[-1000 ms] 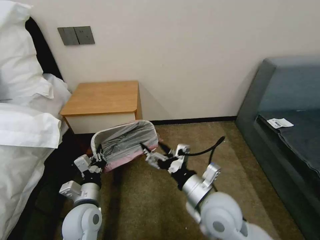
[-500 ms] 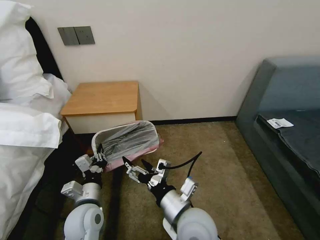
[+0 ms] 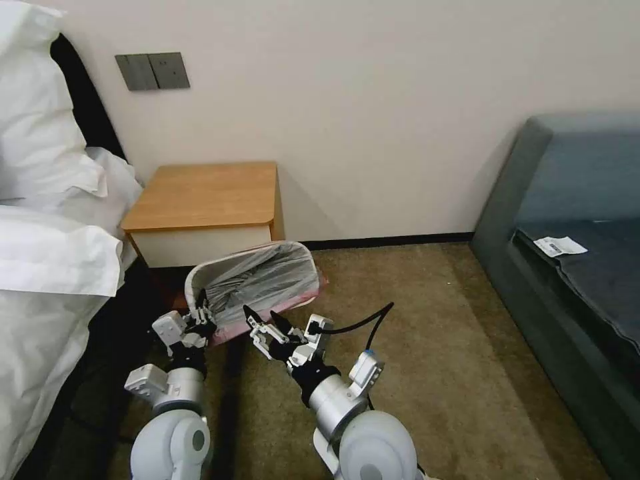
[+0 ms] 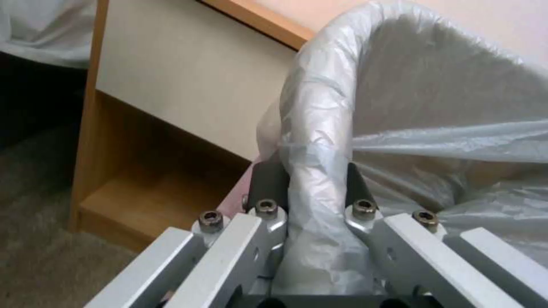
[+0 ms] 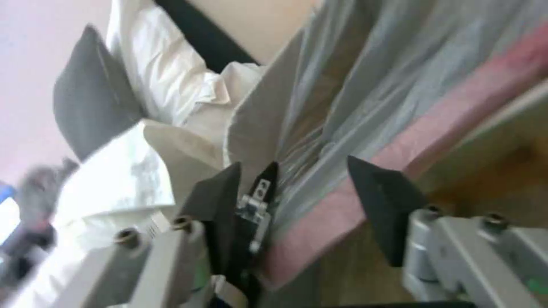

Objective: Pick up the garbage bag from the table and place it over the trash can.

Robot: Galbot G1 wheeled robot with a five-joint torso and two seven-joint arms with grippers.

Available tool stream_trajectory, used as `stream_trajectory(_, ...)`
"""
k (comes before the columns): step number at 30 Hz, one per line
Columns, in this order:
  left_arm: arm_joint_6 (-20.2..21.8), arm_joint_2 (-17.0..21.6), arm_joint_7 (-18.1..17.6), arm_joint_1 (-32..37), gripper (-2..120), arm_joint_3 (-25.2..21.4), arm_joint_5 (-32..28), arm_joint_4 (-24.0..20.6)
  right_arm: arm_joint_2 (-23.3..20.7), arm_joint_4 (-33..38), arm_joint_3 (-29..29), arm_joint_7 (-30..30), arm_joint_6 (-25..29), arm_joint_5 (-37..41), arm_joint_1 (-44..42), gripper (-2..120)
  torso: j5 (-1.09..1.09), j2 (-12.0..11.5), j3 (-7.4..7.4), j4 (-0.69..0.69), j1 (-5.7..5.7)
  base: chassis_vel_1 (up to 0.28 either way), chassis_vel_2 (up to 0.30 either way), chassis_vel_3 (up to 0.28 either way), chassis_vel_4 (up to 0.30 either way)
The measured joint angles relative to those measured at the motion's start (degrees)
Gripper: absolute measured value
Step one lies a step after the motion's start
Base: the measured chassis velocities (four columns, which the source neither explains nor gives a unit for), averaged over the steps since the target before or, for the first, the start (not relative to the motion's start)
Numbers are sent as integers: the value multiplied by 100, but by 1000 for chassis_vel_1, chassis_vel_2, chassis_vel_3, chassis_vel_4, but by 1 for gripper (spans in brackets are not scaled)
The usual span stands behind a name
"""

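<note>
- Since a second ago my right gripper (image 3: 261,321) pulled back leftward; its fingers sit apart by the pink rim.
- Left gripper (image 3: 200,319) stays clamped on the garbage bag (image 3: 257,279), pinning it over the trash can (image 3: 195,277) rim beside the tabletop (image 3: 207,193).

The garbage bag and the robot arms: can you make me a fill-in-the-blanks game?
1. The garbage bag lines the trash ____.
2. The left end effector is shut on the bin's bagged ____.
3. The right end effector has its fingers ____.
4. The band on the bag's edge is ____.

Answers: can, rim, open, pink
</note>
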Motion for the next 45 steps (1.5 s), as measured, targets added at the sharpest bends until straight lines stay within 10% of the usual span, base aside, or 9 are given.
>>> stream_trajectory(8, -1, 2, 6, 30, 7, -7, 5, -49, -919, -382, 445, -1427, 783, -3539, 94, 73, 1, 0, 0, 0, 0, 0, 0, 0, 0)
stream_trajectory(16, -1, 54, 8, 56, 7, 4, 16, -71, -1595, -473, 1179, -3003, 1304, -5054, 662, 99, 1, 0, 0, 0, 0, 0, 0, 0, 0)
stream_trajectory(35, -7, 3, 12, 91, 7, 63, 134, -74, -1568, -1175, 647, -3326, 1773, -5807, 1611, 99, 0, 0, 0, 0, 0, 0, 0, 0, 0)
stream_trajectory(45, -11, 2, 15, 78, 7, 94, 153, -45, -1538, -1389, 616, -3264, 1856, -5795, 1671, 60, 0, 0, 0, 0, 0, 0, 0, 0, 0)
